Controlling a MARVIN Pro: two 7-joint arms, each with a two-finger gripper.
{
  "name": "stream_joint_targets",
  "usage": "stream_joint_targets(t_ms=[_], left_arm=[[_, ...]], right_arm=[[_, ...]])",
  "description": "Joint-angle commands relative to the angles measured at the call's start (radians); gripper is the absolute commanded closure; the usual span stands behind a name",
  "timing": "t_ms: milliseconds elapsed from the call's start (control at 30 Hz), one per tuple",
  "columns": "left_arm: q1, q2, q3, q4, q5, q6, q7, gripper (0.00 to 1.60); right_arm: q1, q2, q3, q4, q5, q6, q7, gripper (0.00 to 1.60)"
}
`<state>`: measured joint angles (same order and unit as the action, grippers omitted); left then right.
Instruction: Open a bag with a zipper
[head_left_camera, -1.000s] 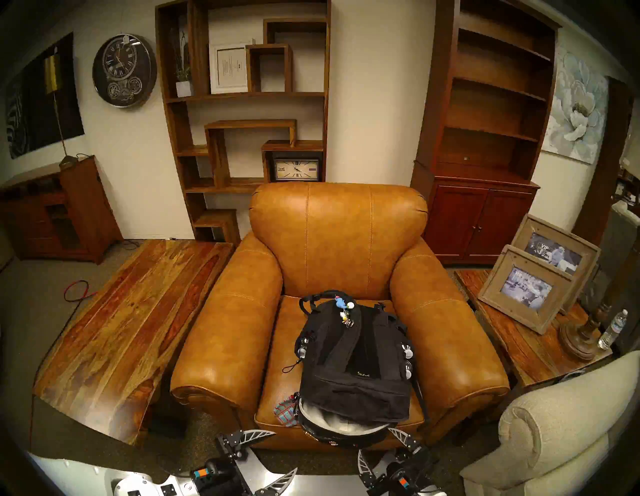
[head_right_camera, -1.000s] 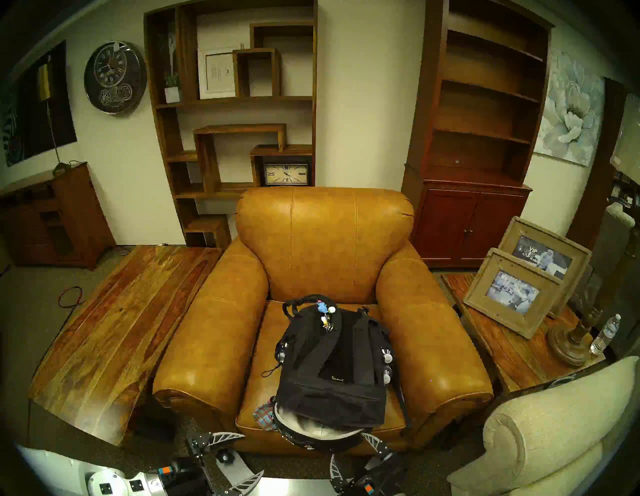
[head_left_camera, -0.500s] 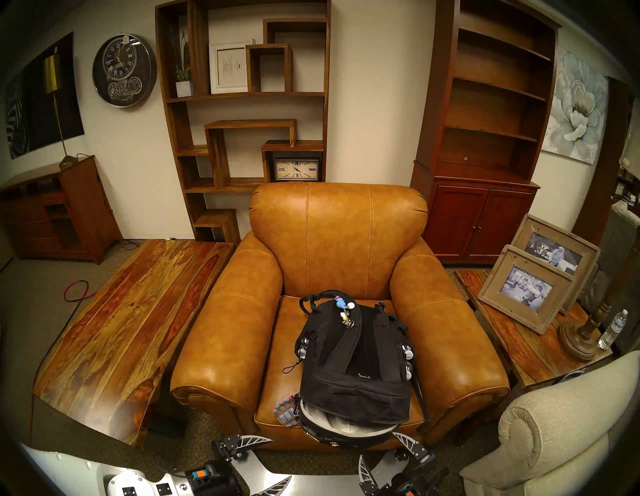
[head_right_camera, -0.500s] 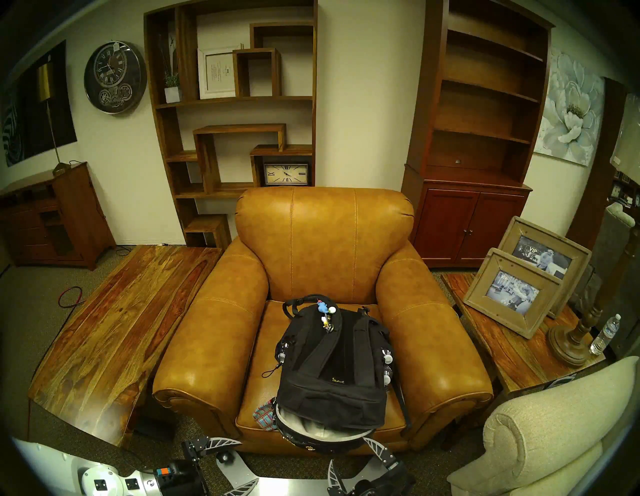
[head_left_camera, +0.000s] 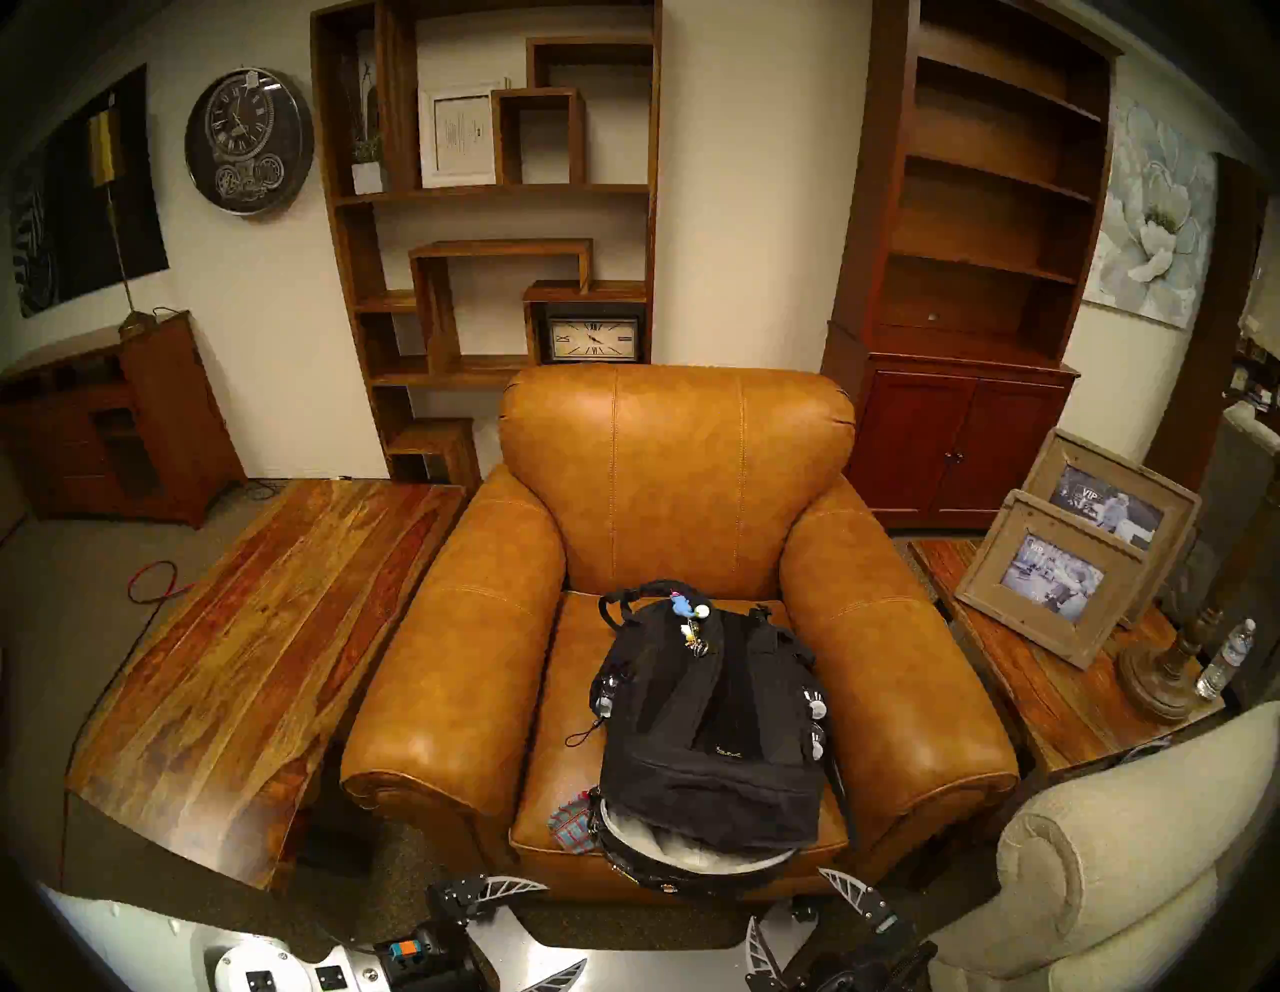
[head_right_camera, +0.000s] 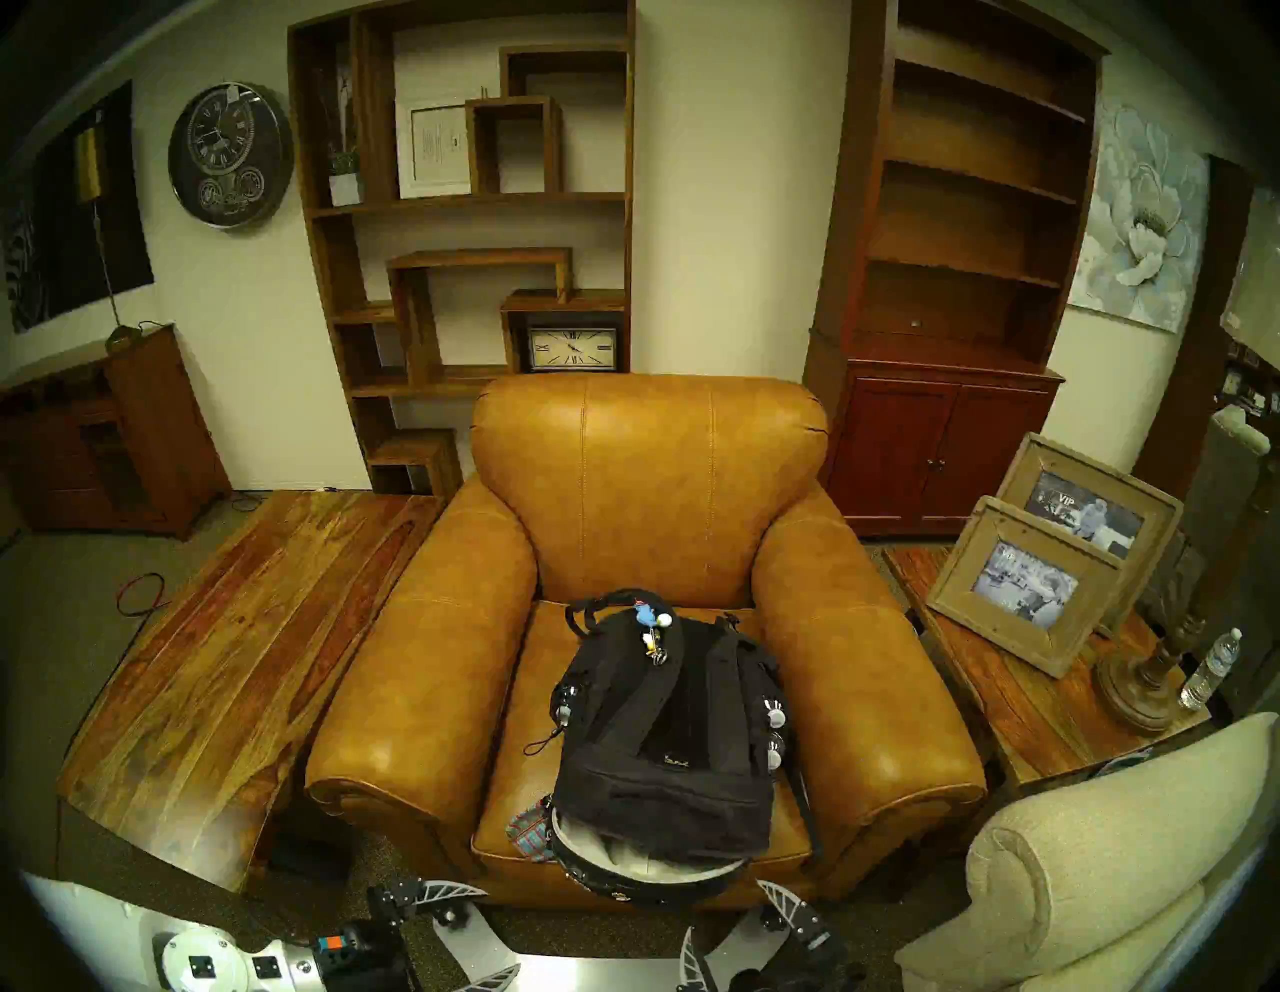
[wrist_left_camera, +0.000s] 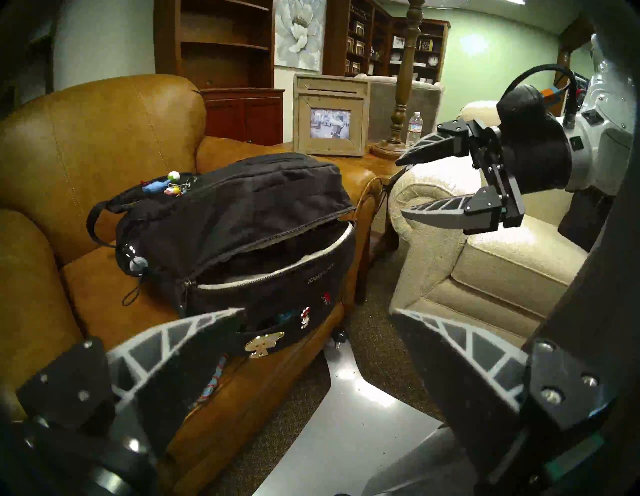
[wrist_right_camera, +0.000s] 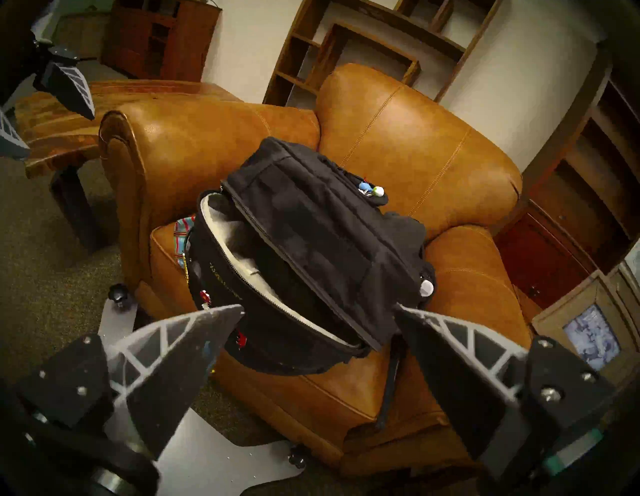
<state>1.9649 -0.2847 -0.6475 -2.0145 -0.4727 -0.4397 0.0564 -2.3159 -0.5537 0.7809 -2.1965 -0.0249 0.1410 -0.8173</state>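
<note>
Your backpack (head_left_camera: 706, 720) lies flat on the seat cushion of the tan leather armchair (head_left_camera: 675, 485), its open end toward you at the cushion's front edge and its shoulder straps facing up. The zipper (wrist_right_camera: 273, 298) along the main compartment is drawn apart for most of its curve, so the mouth gapes and you see the pale grey lining (wrist_left_camera: 277, 270) inside. The upper flap sags over the opening; the lower lip hangs just past the front of the cushion. A cluster of keychain charms (head_left_camera: 689, 620) sits at the far end of the pack, near the carry loop. A small red-blue plaid pouch (head_left_camera: 571, 824) lies on the cushion just beside the pack's left corner, touching it.

Your left tool (head_left_camera: 537, 928) hangs low in front of the chair, left of the pack and apart from it, with its fingers spread wide and nothing between them. Your right tool (head_left_camera: 803, 921) sits below the pack's right corner, likewise released and empty, its upper finger (wrist_left_camera: 426, 150) and lower one clearly separated in the left wrist view. Neither touches the fabric.

To your right, a wooden counter (head_left_camera: 1039, 686) carries two picture frames (head_left_camera: 1053, 575), a lamp base and a water bottle (head_left_camera: 1226, 658).
</note>
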Motion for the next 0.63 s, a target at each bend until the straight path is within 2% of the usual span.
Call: stream_joint_targets(t_ms=[0, 600], left_arm=[[-0.001, -0.001, -0.003, -0.023, 0.001, -0.010, 0.001, 0.00], [0.000, 0.000, -0.005, -0.024, 0.000, -0.010, 0.001, 0.00]], right_arm=[[-0.048, 0.052, 0.010, -0.096, 0.038, 0.072, -0.017, 0.00], [-0.051, 0.061, 0.014, -0.109, 0.056, 0.092, -0.020, 0.00]])
